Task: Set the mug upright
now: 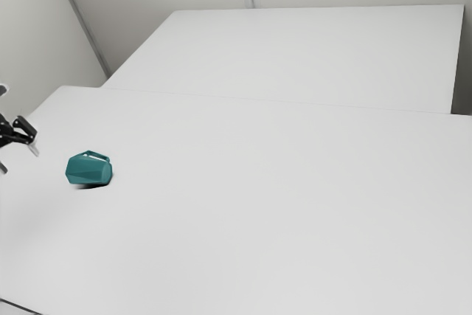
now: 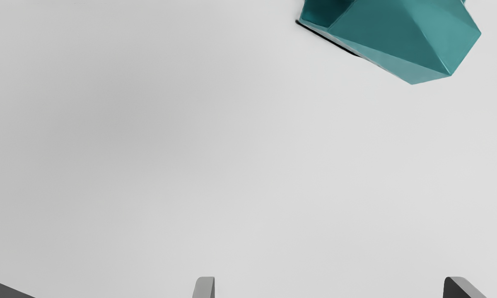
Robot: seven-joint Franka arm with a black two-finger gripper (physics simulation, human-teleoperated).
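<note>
The teal mug (image 1: 88, 170) lies on its side on the white table, near the exterior view's left edge, with its handle along its upper side there. My gripper (image 1: 18, 158) is at that view's left edge, above the table and a short way from the mug, not touching it. In the wrist view, part of the faceted mug (image 2: 401, 37) is cut off by the frame's edge, beyond the fingertips. My gripper (image 2: 332, 286) is open, its two fingertips wide apart with only tabletop seen between them.
The white tabletop (image 1: 258, 204) stretches toward the exterior view's right. Behind it stands another flat white surface (image 1: 295, 57), with pale walls around. A dark thin line (image 1: 21, 306) crosses the exterior view's lower left corner.
</note>
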